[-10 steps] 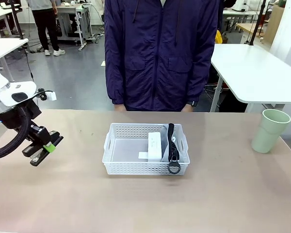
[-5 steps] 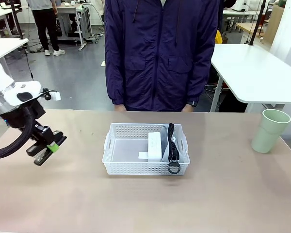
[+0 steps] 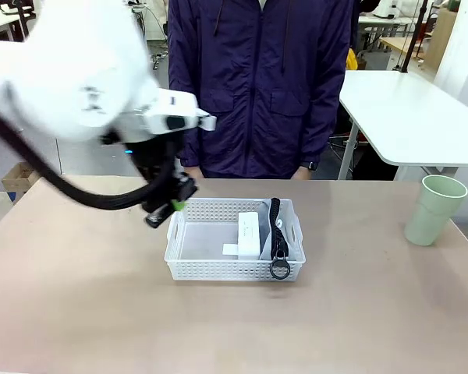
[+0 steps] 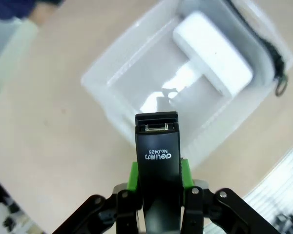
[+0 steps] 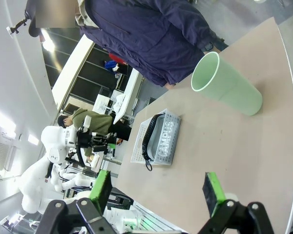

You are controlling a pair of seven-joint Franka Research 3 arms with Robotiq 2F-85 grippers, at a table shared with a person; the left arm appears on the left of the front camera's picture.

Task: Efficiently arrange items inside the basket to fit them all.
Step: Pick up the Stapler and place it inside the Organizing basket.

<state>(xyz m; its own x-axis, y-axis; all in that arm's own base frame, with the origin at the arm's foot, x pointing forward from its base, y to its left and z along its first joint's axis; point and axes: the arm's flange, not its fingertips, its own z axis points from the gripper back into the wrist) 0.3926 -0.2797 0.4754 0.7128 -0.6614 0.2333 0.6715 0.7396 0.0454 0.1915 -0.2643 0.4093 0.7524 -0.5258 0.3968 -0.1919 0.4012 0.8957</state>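
The white lattice basket (image 3: 232,269) sits mid-table. Inside it, on the right, lie a small white box (image 3: 249,231) and the grey pouch (image 3: 290,238) with its black strap and ring. My left gripper (image 3: 162,210) hangs over the basket's left rear corner, shut on the black stapler (image 3: 157,216). From the left wrist view, the stapler (image 4: 157,156) is clamped between green pads above the basket (image 4: 113,100), with the white box (image 4: 213,53) beyond. The pale green cup (image 3: 434,209) stands at the table's right. My right gripper (image 5: 157,195) is open and holds nothing, facing the cup (image 5: 228,87) and the basket (image 5: 138,148).
A person in a dark blue jacket (image 3: 257,86) stands at the far edge, directly behind the basket. The basket's left half has a bare floor. Other white tables and people show farther back.
My left arm has swung from the table's left side up and rightwards, carrying the stapler to the basket's left rear corner. Basket, box, pouch and cup have stayed put.
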